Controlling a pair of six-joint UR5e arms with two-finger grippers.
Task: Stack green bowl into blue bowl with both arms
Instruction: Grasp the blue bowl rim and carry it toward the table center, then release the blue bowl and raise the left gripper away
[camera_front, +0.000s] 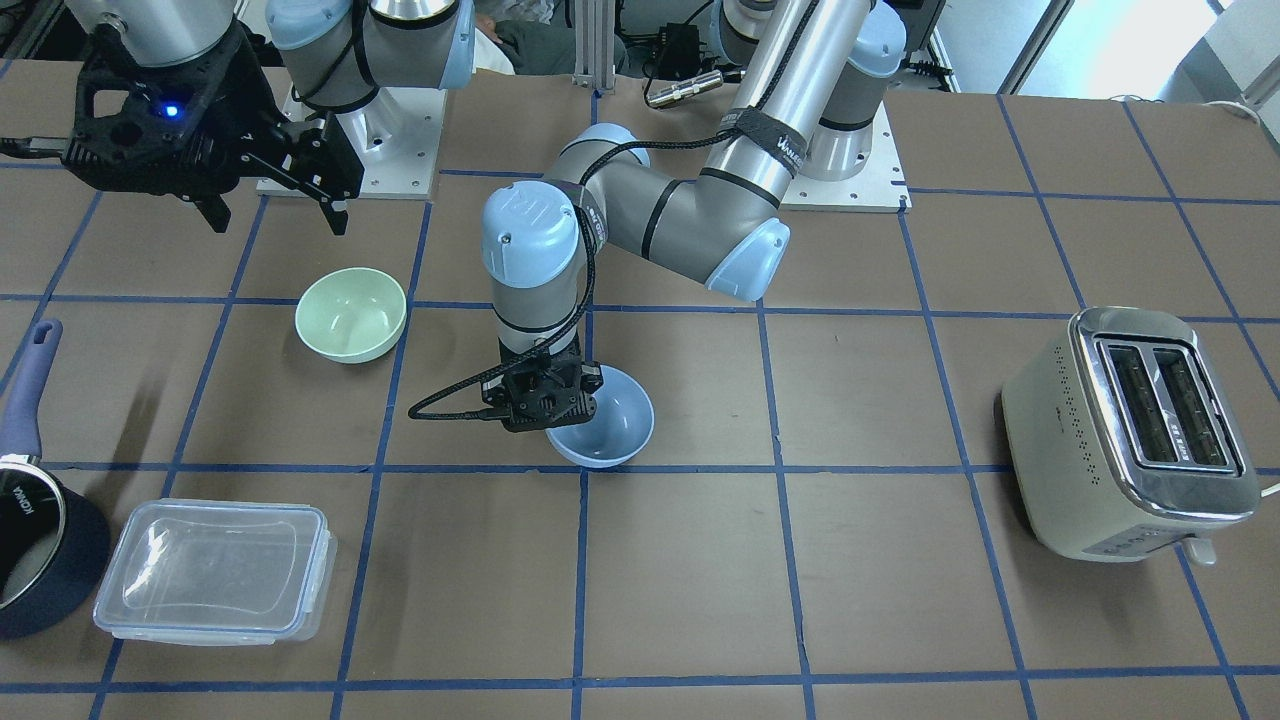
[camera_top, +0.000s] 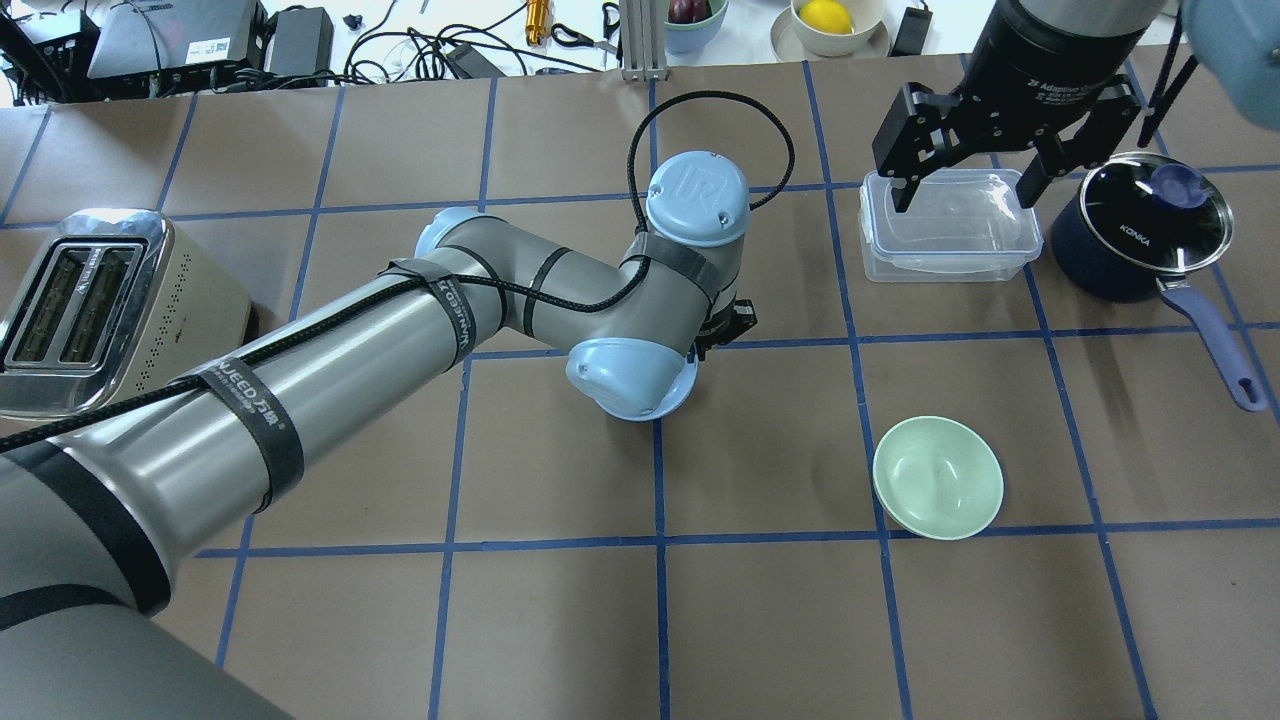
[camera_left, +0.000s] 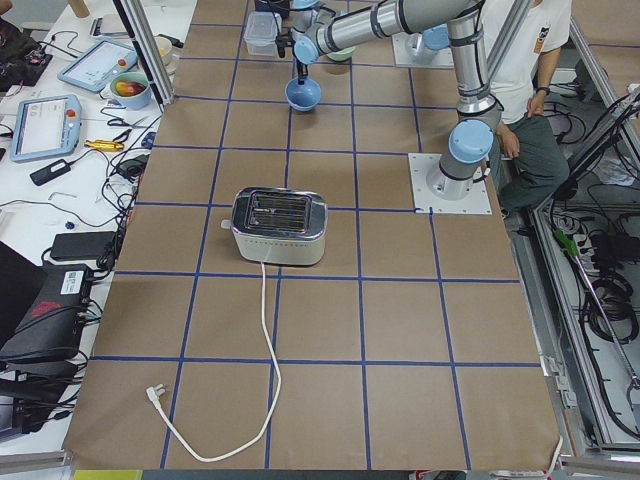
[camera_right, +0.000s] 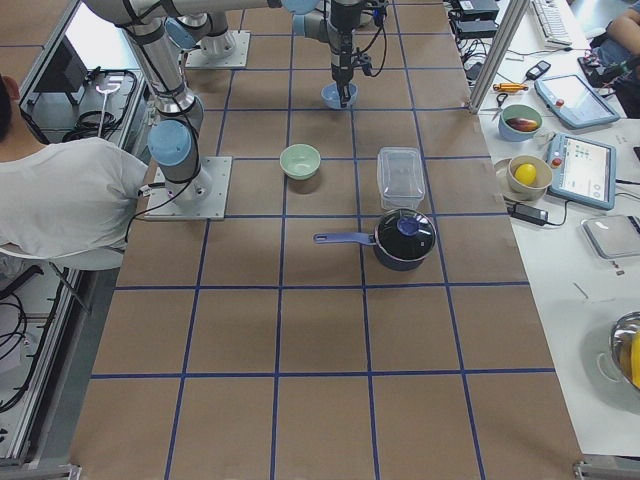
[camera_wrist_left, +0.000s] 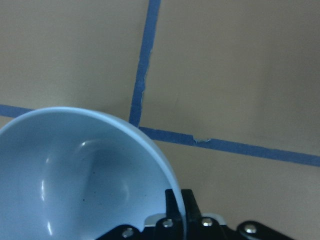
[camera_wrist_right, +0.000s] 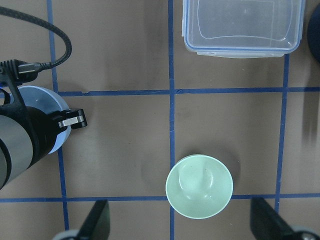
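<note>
Fingers (camera_wrist_left: 189, 205) of the left gripper (camera_front: 545, 400) are pinching the rim of the blue bowl (camera_front: 612, 432) at a narrow opening. The outer finger is pressing against the wall. The inner finger is visible inside the bowl. The blue bowl is sitting mouth-up near the middle of the table (camera_front: 900, 600), tipped slightly. Whether its base is touching the surface cannot be told. A rim grip is probably in use because it leaves the cavity free to receive the second bowl while the arm is steadying it.

The right gripper (camera_top: 965, 198) is hanging high above the right side of the table, fingers spread wide and holding nothing. The green bowl (camera_top: 938, 478) is resting upright and untouched on the right, well apart from the blue bowl. In the right wrist view it is lying below the gripper, between the two spread fingers. This wide, raised pose appears to be a staging position for a descent onto the green bowl's rim.

Stacking is not yet under way: one bowl is secured, the other is waiting.

Items not involved are lying clear of the line between the two bowls:
- the plastic container (camera_top: 950, 225) and the saucepan (camera_top: 1140, 240), at the far right;
- the toaster (camera_top: 90, 310), at the left.
</note>
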